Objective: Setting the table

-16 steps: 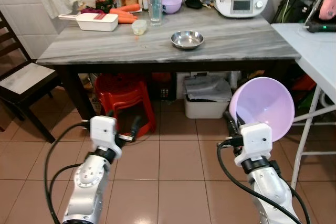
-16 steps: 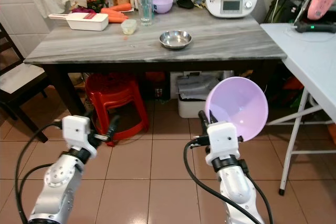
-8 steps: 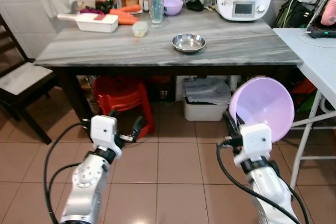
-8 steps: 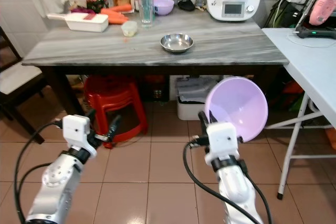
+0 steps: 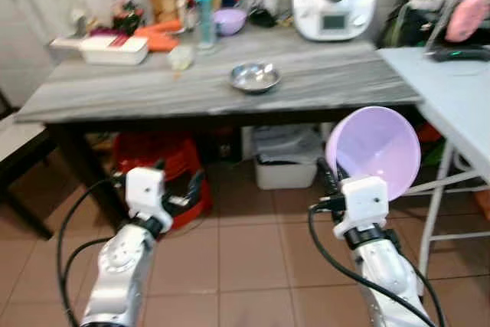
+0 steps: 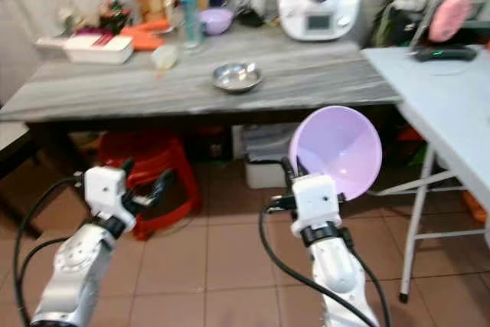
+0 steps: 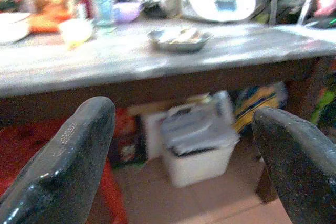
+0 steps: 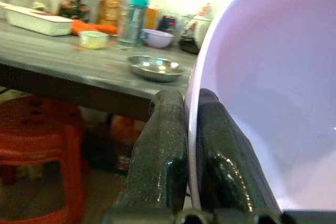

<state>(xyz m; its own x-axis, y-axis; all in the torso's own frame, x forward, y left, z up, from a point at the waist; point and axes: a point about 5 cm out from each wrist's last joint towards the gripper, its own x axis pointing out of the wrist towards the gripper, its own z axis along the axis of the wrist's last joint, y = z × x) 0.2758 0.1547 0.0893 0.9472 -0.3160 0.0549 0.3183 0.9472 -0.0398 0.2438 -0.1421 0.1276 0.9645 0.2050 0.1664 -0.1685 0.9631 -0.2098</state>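
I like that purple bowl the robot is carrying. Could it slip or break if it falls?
The lilac bowl looks like thin plastic, so probably light and unlikely to shatter. The right gripper pinches only its rim, tilted on edge, so it might swivel or slip. Its smooth surface looks slippery.

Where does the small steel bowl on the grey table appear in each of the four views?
Left eye view: steel bowl, table centre.
Right eye view: steel bowl, upper middle.
Left wrist view: steel bowl, upper middle.
Right wrist view: steel bowl, beside the purple bowl's rim.
Shared landmark: teal-capped bottle.
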